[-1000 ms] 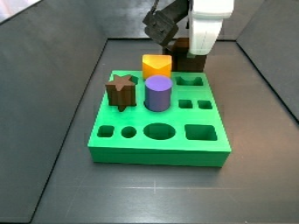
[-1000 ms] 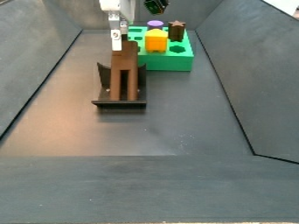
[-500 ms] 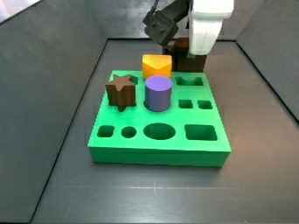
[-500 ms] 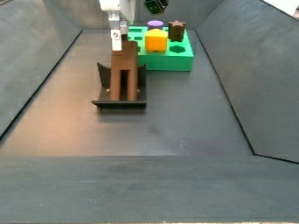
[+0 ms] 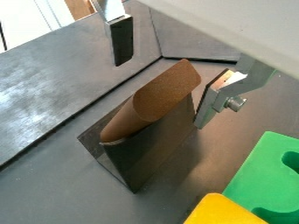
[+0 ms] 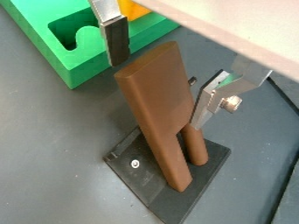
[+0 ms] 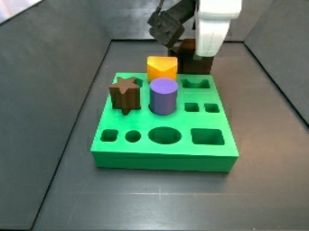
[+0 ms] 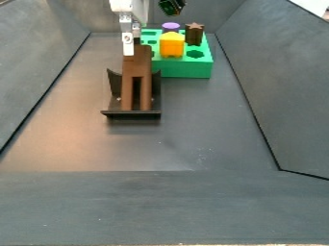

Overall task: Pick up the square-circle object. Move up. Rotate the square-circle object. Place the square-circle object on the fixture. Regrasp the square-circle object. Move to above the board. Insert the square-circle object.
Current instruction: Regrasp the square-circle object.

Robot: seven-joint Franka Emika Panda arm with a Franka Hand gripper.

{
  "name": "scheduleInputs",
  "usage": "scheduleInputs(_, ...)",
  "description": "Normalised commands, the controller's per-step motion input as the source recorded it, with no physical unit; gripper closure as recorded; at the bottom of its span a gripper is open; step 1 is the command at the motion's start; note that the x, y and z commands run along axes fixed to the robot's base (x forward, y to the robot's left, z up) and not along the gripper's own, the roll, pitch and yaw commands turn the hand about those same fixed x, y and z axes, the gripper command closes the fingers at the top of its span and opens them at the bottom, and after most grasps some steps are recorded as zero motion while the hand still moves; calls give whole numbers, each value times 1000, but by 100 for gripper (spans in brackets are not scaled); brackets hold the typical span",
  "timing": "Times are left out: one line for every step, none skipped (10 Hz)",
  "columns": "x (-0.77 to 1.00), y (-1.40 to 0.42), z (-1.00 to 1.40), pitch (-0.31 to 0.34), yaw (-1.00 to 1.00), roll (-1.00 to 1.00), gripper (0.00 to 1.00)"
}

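Observation:
The square-circle object point(image 6: 158, 114) is a long brown peg that leans upright on the fixture point(image 6: 146, 171), a dark bracket on a base plate. Its rounded end point(image 5: 146, 105) shows in a wrist view. My gripper point(image 6: 166, 70) is open and straddles the peg's upper end. One finger point(image 6: 117, 44) stands clear of it, and the other finger point(image 6: 216, 96) is close beside it. In a side view the gripper point(image 8: 126, 40) hangs over the peg point(image 8: 137, 69) and the fixture point(image 8: 129, 108). The green board point(image 7: 163, 149) lies beside them.
On the board stand a yellow block point(image 7: 162, 68), a purple cylinder point(image 7: 164, 96) and a brown star peg point(image 7: 123, 93). Dark sloped walls point(image 8: 45, 86) enclose the floor on both sides. The board's corner point(image 6: 70, 52) is near the fixture.

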Motion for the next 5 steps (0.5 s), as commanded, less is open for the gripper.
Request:
scheduleInputs(81, -12, 1, 201, 66, -32, 0)
scheduleInputs(81, -12, 1, 201, 66, -32, 0)
scheduleInputs(81, -12, 1, 201, 66, -32, 0)
scheduleInputs(81, -12, 1, 201, 66, -32, 0)
scheduleInputs(81, -12, 1, 201, 66, -32, 0)
